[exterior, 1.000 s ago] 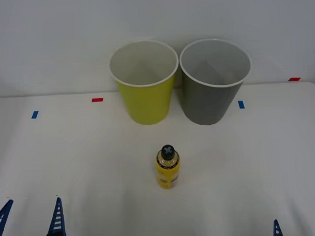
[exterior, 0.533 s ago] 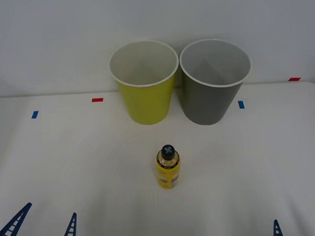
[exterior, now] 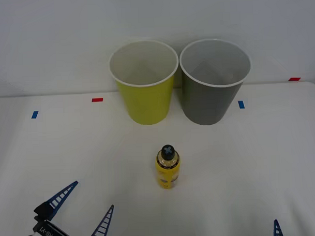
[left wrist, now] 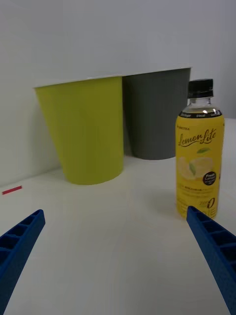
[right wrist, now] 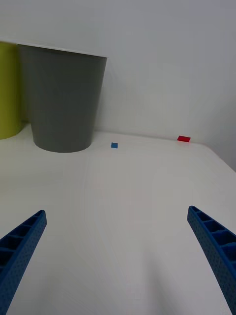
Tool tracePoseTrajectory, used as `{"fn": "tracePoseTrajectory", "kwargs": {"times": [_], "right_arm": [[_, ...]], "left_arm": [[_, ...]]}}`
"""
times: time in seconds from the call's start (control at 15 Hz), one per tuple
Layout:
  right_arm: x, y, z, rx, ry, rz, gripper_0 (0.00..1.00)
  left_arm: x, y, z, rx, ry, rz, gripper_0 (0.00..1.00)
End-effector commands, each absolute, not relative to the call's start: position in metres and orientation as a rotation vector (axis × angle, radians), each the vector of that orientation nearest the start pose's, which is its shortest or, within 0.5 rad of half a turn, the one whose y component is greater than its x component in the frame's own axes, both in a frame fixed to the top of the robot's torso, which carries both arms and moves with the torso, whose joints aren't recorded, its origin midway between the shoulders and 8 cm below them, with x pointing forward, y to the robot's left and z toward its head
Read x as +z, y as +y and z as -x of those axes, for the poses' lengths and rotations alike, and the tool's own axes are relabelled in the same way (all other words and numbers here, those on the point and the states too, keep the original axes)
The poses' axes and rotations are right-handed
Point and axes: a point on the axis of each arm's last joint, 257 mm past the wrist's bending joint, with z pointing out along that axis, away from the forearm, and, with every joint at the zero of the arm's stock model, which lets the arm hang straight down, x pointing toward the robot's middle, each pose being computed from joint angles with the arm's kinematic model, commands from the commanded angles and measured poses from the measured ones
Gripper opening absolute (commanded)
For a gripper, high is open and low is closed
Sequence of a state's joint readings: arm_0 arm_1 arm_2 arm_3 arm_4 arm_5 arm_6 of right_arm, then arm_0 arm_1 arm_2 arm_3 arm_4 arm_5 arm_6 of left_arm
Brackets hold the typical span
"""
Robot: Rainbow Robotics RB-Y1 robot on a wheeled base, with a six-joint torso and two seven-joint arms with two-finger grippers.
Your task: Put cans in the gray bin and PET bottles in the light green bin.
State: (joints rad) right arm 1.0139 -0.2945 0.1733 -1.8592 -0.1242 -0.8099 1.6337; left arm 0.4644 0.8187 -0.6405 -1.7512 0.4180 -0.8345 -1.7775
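Standing upright near the middle of the white tabletop (exterior: 262,161), the PET bottle (exterior: 168,167) shows a yellow body, a yellow label with dark print and a black screw cap. Nothing touches it. Behind it, toward the wall, the light green bin (exterior: 144,82) and the gray bin (exterior: 215,81) stand side by side, the green one on the robot's left, their white rims almost touching. Both are upright, with white insides showing, and each is much taller than the bottle.

The left tool (exterior: 83,207) sits low over the near left part of the tabletop, its two blue ribbed fingers spread wide apart and holding nothing, angled toward the bottle, which lies ahead and to its right, well apart from it. In the left wrist view the bottle (left wrist: 199,157) stands in front of the gray bin (left wrist: 156,115), with the light green bin (left wrist: 87,130) beside it.

The right tool (right wrist: 118,256) hangs over the near right part of the tabletop, fingers likewise wide apart and empty. Small red and blue tape marks dot the tabletop.
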Motion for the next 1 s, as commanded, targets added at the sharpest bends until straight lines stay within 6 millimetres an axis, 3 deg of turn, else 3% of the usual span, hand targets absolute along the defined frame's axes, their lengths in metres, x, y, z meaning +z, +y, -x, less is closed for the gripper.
{"fn": "tracePoseTrajectory", "kwargs": {"times": [0.07, 0.4, 1.0], "right_arm": [[-0.257, -0.293, -0.209, -0.140, 1.483, 0.084, 1.00], [-0.257, -0.293, -0.209, -0.140, 1.483, 0.084, 1.00], [-0.257, -0.293, -0.209, -0.140, 1.483, 0.084, 1.00]], "left_arm": [[-0.254, 0.158, -0.295, -0.372, 1.325, -0.585, 1.00], [-0.258, 0.111, -0.307, -0.486, 1.331, -0.651, 1.00], [-0.253, 0.066, -0.327, -0.573, 1.346, -0.643, 1.00]]}}
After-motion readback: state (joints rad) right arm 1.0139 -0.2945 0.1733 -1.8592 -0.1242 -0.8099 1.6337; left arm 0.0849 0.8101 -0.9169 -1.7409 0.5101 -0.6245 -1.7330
